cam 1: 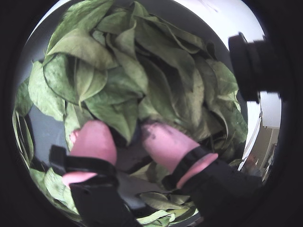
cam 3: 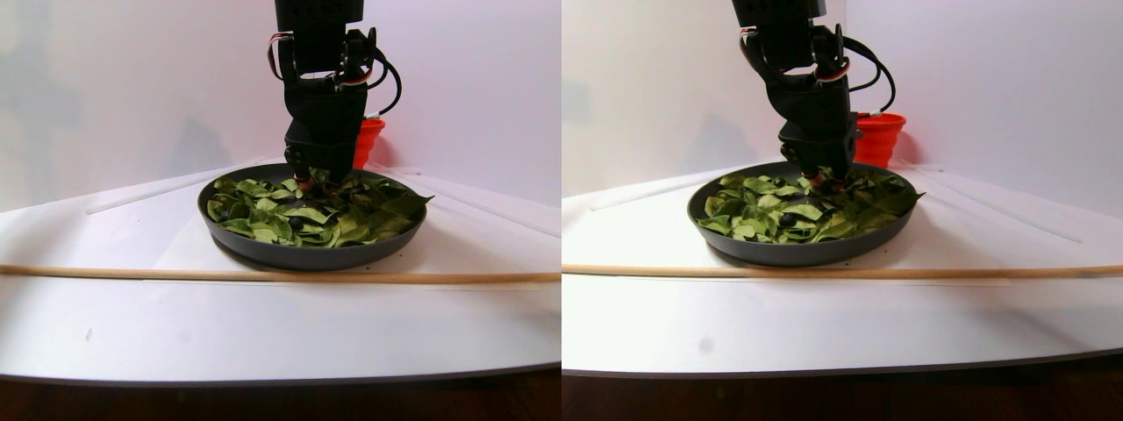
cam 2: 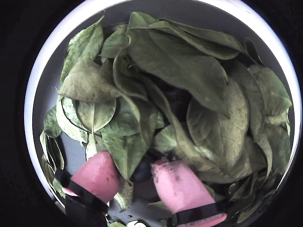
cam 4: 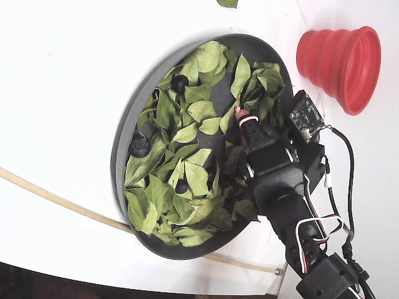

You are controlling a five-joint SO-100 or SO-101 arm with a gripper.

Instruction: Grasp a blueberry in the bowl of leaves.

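A black arm reaches down into the bowl (cam 3: 307, 254) of leaves (cam 4: 187, 134), its gripper (cam 2: 142, 172) w/ pink fingertips (cam 2: 99, 175) pushed in among the greens. In a wrist view the two pads sit a narrow gap apart, and a dark round blueberry (cam 2: 142, 170) lies between them, half hidden under a leaf; contact on both sides can't be confirmed, so whether it is clamped is unclear. In a wrist view (cam 1: 130, 146) the same gap shows only shadow and a leaf tip.

The bowl, dark grey and shallow, stands on a white table (cam 3: 263, 324). In the fixed view, other berries lie exposed among the leaves: one near the top rim (cam 4: 179, 82), one at the left side (cam 4: 139, 147), one lower toward the centre (cam 4: 181, 185). The gripper (cam 4: 239, 115) in that view is at the bowl's right part, near the rim, one pink tip w/ a black band showing.

A red cup (cam 4: 341, 61) stands upright outside the bowl, to the upper right in the fixed view, apart from it; in the stereo pair it shows behind the arm (cam 3: 325, 79). A thin wooden rod (cam 3: 175, 274) runs across the table in front of the bowl in the stereo pair. A stray leaf (cam 4: 227, 2) sits at the fixed view's top edge.
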